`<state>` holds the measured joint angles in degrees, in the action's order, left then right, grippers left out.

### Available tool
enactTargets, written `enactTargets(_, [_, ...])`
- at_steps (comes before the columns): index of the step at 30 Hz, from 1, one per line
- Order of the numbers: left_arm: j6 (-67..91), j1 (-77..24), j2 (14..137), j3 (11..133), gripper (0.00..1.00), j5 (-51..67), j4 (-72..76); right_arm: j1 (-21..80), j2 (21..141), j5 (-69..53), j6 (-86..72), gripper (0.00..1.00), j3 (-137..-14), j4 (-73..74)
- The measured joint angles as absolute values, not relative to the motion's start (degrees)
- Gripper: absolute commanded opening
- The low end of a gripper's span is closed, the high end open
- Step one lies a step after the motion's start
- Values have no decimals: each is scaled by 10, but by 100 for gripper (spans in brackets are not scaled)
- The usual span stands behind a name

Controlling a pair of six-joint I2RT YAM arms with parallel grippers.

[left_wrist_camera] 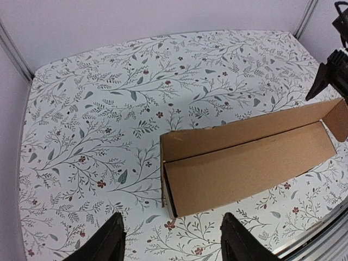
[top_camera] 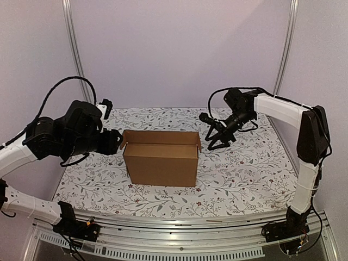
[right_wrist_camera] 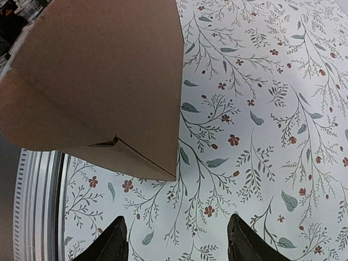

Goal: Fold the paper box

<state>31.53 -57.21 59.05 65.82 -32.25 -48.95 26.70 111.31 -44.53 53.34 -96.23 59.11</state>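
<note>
The flowered table [top_camera: 244,174] carries the cardboard box [top_camera: 160,157] near its middle, walls up and a panel lying across the top. We judge the body formed and the closing not yet done. Our left gripper [left_wrist_camera: 173,228] hangs just left of the box and our right gripper [right_wrist_camera: 176,228] just right of it, both spread and empty. Next we would need to push the end flaps [left_wrist_camera: 338,118] inward.

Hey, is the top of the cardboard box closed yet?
No, the paper box has a panel over its top but the flaps are not yet tucked, and the left wrist view looks down on that bare brown panel.
</note>
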Motion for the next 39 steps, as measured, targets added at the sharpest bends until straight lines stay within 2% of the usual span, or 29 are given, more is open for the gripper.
enactTargets(6, [285,-480,627,650,44,-233,-486,277,1113,-455,558,62,-945,591])
enactTargets(10, [259,-431,644,650,40,-171,-477,290,1113,-457,568,61,-936,590])
enactTargets(13, [244,-425,666,652,36,-132,-472,307,1113,-460,569,61,-936,585])
enactTargets(16, [234,-425,683,653,28,-106,-469,322,1116,-464,568,61,-936,581])
enactTargets(23, [220,-424,706,656,14,-94,-455,333,1120,-475,566,61,-929,574])
enactTargets(39, [141,-421,772,696,10,-126,-417,339,1064,-496,555,61,-804,578])
